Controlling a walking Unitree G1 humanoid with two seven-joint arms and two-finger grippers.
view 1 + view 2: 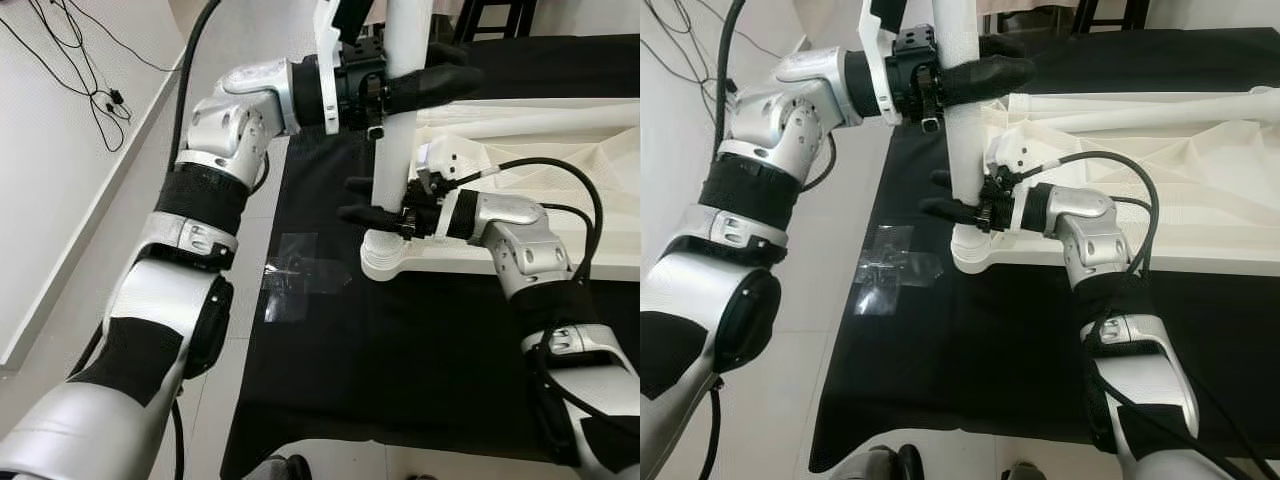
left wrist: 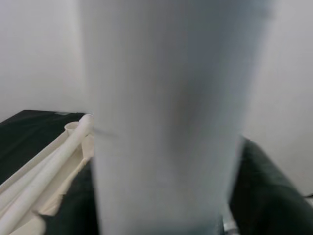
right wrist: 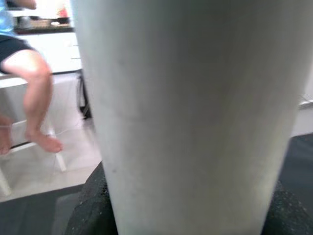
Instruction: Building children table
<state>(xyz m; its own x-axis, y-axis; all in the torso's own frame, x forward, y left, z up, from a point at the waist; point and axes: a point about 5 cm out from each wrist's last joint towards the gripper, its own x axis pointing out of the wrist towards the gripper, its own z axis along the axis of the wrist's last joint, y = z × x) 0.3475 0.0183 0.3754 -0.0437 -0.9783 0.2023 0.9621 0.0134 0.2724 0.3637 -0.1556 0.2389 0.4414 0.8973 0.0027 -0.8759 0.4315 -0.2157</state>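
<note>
A white table leg (image 1: 395, 150) stands upright on the corner socket (image 1: 385, 255) of the white table top (image 1: 470, 262). The table top lies upside down on a black cloth. My left gripper (image 1: 410, 85) is shut on the leg high up, its black fingers (image 1: 990, 75) wrapped around it. Low on the leg, just above the socket, my right gripper (image 1: 368, 200) is shut on it too. In the wrist views the leg (image 2: 171, 122) (image 3: 195, 112) stands close, with black pads (image 3: 88, 210) at its sides.
A black cloth (image 1: 400, 360) covers the work surface, with a patch of clear tape (image 1: 295, 275) left of the socket. Another white leg (image 2: 49, 166) lies on the table top. Cables (image 1: 90, 70) hang down the wall at left. A seated person's legs (image 3: 34, 98) are behind.
</note>
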